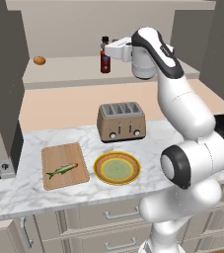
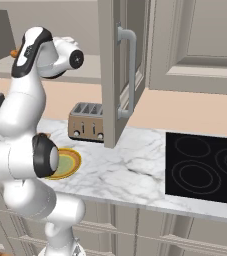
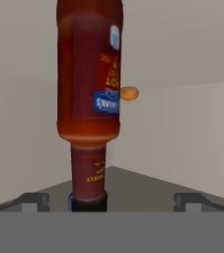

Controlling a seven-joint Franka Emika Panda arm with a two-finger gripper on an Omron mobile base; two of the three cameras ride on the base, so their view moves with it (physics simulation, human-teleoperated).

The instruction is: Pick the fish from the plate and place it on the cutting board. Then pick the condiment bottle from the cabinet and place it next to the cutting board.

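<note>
Fish (image 1: pixel 62 170) is already on the cutting board (image 1: pixel 64 165), so the gripper (image 3: pixel 111 201) sits spread wide, level with the condiment bottle (image 1: pixel 105 61) on the cabinet ledge (image 1: pixel 74 69), lined up for a side grab.

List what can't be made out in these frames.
- Contact between gripper and condiment bottle: left base view, the hand covers it; hand view, fingertips wide apart beside the neck.
- Cutting board, fish: right base view, behind the arm.
- Plate: right base view, partly behind the arm.
- Bottle label text: hand view, blurred.
</note>
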